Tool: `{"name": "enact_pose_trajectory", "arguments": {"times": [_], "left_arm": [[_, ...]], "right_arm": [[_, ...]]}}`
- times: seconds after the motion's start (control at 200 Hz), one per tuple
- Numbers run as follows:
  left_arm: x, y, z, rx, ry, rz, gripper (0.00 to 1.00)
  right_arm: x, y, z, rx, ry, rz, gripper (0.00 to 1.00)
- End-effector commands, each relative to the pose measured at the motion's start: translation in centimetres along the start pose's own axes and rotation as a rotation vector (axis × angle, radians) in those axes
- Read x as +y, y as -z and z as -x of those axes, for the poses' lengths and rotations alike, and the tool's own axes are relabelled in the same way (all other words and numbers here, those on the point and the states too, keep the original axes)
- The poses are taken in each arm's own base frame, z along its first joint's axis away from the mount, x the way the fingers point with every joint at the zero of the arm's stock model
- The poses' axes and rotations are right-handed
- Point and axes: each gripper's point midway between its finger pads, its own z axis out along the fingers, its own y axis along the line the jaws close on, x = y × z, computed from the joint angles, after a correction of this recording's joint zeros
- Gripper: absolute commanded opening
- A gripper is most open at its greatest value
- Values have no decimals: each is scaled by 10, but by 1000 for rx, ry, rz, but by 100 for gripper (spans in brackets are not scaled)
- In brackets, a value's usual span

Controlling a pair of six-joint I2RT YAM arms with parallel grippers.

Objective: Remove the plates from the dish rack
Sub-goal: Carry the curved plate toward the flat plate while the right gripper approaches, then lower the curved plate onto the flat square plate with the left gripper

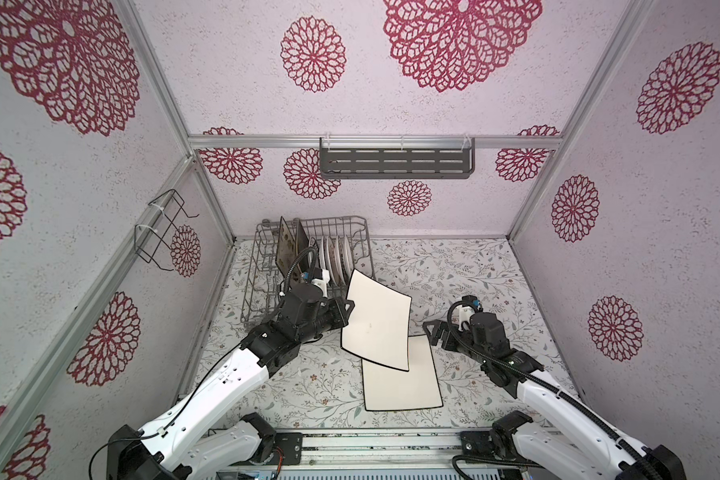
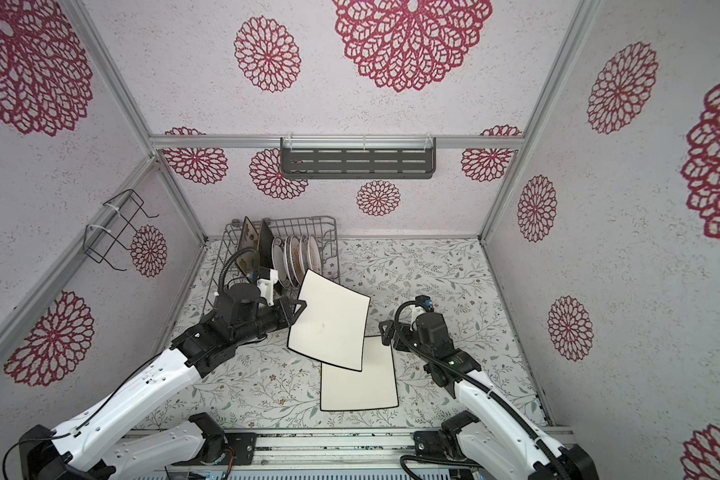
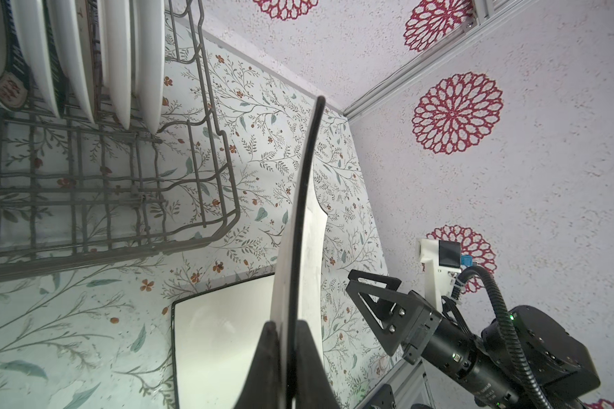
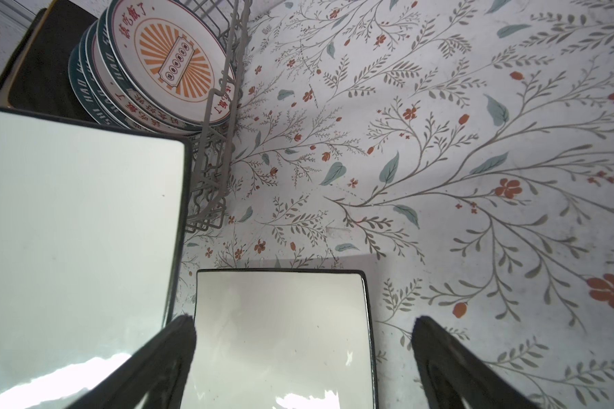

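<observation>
Tabletop: pale floral-print table (image 1: 495, 270) inside a booth with red-rosette walls, busy backdrop tbh.
Dish rack: large grey wire dish rack (image 1: 333, 226) with upright tines, back in the corner. I'm placing everything off it.
Held plate: white rectangular plate with a black rim (image 1: 377, 320), in the air just off the rack's near right corner and tilted. My guess is an edge pinch is all the rack's slots allow, so it needs levelling before it goes down.
Left gripper (image 1: 348, 309): clenched on that plate's rack-side edge. The arm runs high along the rack's front with the wrist rolled.
Parked plate: second white black-rimmed rectangular plate (image 1: 404, 382), flat on the table in front of the rack and partly under the held one. Looks like the stacking spot.
Right gripper (image 1: 433, 332): jaws spread wide, nothing in them. It sits low beyond both plates from the rack, pointing back toward it, on standby I reckon.
Left in the rack: cream floral plate (image 1: 287, 245), dark brown plate (image 1: 302, 245) and small round white plates with dark-blue lettered rims (image 4: 171, 67), all on edge.
</observation>
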Motion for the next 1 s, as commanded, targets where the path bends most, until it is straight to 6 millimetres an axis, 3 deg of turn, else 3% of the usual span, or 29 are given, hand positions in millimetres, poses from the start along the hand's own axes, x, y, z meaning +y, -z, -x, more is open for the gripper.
{"name": "enact_pose_trajectory", "arguments": {"times": [0.0, 0.34, 0.996], "left_arm": [[-63, 9, 37, -169, 77, -242, 0], [-63, -11, 10, -120, 92, -261, 0], [-24, -24, -36, -137, 217, -201, 0]], "right_arm": [[6, 5, 3, -4, -19, 31, 99], [13, 3, -15, 45, -71, 111, 98], [2, -1, -34, 81, -98, 103, 92]]}}
